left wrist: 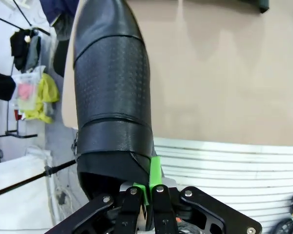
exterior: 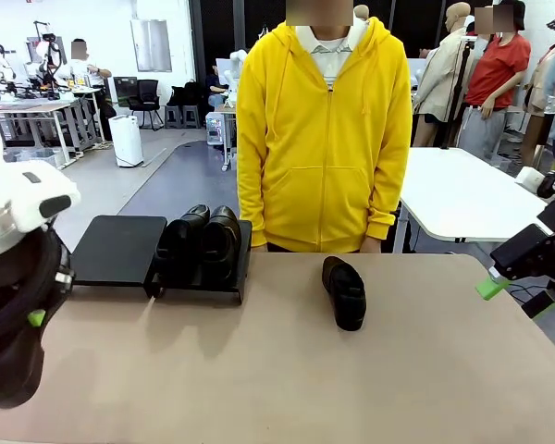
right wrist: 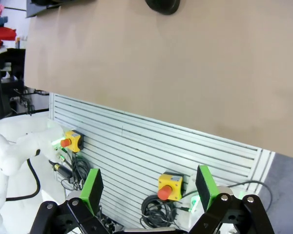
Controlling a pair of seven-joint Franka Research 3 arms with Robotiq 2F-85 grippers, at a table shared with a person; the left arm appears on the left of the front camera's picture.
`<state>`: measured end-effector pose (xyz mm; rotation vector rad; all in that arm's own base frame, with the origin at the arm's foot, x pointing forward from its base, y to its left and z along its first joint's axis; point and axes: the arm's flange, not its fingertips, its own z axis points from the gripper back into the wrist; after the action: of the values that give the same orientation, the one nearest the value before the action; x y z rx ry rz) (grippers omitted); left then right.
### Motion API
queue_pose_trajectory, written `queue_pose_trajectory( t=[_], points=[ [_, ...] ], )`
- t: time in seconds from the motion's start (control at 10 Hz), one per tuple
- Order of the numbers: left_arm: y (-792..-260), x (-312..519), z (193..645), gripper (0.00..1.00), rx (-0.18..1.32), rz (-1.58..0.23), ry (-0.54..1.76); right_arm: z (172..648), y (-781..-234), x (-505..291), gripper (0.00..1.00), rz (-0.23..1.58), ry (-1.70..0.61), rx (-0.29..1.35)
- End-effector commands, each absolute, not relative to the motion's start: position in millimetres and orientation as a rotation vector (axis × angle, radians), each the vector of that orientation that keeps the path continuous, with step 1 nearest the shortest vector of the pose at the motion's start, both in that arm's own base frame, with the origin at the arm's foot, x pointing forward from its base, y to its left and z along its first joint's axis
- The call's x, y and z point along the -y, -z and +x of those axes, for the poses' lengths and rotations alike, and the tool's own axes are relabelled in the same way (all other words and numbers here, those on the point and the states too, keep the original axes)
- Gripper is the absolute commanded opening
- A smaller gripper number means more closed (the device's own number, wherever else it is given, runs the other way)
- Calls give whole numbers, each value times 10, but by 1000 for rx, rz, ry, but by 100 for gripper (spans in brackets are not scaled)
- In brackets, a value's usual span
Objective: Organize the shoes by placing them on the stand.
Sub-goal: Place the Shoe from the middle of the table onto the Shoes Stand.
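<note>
At the near-left corner of the worktop, the left end effector is clenched on the heel rim of one shoe. The shoe's long axis runs straight out from the fingers, toe leading, and it is carried clear of the surface.

Its goal, the stand, sits by the far edge on the left side, across the worktop from this end effector and a little toward the middle. The stand's left panel is bare. The right panel carries two shoes side by side and touching, toes toward the robot. Judging by this, the coming move turns on bringing the held shoe's axis in line with that racked pair and lowering it onto the bare panel. The left arm is plainly the nearer one for that.

Nothing lies on the worktop between the left end effector and the stand, so the approach looks open. The risks are the stand's near lip and the racked shoe bordering the free panel.

A fourth shoe lies loose near the middle, with its long axis running roughly far to near at a slight slant. The right end effector hovers past the right edge with its fingers spread and nothing between them, well apart from the loose shoe yet closer to it than the left. A person stands close behind the far edge.
</note>
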<state>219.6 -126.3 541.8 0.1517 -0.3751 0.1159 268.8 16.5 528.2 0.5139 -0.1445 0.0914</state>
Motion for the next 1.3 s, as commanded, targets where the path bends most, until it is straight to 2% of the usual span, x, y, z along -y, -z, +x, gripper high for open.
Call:
queue_pose_trajectory(
  t=[0.0,0.1,0.2,0.4,0.7,1.0,1.2],
  points=[
    [-5618,911,2997,0,489,126,-89,2712,-5305,-170,100,547,-106,156],
    [-5618,636,3399,0,522,105,-154,2712,-5305,-170,100,547,-106,156],
    [-5524,383,3822,0,561,30,-69,2712,-5305,-170,100,547,-106,156],
    [-5263,146,4663,0,652,15,7,2712,-5305,-170,100,547,-106,156],
    [-4936,63,5467,0,729,168,-21,2712,-5305,-170,100,547,-106,156],
    [-4796,83,5802,0,745,166,-31,2712,-5305,-170,100,547,-106,156],
    [-4691,107,5882,0,700,164,-2,2712,-5305,-170,100,547,-106,156]
  ],
)
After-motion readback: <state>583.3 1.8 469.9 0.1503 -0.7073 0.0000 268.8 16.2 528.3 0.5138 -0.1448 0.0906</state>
